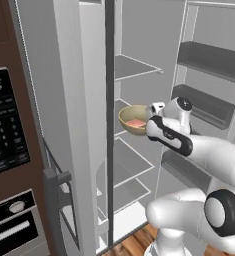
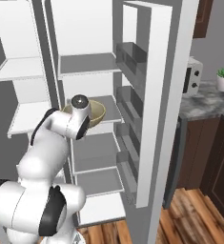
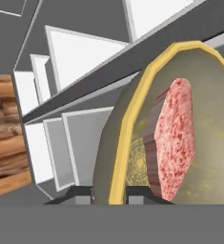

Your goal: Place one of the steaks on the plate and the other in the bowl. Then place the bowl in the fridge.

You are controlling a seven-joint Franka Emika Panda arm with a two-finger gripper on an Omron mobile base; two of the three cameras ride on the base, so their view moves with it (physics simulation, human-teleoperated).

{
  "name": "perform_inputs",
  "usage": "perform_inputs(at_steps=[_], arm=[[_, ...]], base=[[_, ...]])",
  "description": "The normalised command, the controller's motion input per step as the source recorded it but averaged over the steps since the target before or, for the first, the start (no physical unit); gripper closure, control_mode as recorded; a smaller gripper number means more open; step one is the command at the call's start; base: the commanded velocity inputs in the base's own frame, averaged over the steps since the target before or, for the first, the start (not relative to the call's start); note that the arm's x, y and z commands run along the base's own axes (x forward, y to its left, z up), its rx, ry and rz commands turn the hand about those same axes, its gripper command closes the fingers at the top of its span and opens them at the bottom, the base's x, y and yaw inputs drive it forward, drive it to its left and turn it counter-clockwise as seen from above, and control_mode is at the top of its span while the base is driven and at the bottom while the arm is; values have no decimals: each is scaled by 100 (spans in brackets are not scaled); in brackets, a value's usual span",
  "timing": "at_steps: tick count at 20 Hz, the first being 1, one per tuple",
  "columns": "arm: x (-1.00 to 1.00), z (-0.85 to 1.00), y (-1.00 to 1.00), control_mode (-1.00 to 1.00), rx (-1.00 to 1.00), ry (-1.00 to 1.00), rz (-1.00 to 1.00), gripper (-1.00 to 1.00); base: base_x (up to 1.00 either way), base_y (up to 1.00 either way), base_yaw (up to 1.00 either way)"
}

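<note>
flanking bowl (image 1: 133, 119): fridge shelves (image 1: 134, 66)

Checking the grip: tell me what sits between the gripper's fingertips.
The bowl's yellow rim, pinched between the fingertips in the hand view; a steak lies inside.

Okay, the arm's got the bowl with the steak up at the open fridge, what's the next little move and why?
Probably ease the bowl forward and down onto the grey shelf before letting go. The gripper has its jaws shut on the bowl's rim, the steak lies inside, and in the left base view the bowl looks to be above that shelf, at the open fridge.
</note>
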Motion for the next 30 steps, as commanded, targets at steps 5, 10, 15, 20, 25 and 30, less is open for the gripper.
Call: perform_inputs(at_steps=[5,10,15,20,25,30], arm=[[72,-4,0,-100,-5,0,0,100],[44,-11,-3,-100,0,-5,0,100],[48,-14,0,-100,0,-1,0,100],[56,-1,0,-100,0,1,0,100],[50,-11,2,-100,0,3,0,100],[41,-8,9,-100,0,0,0,100]], base=[[0,0,0],[0,0,0],[0,0,0],[0,0,0],[0,0,0],[0,0,0]])
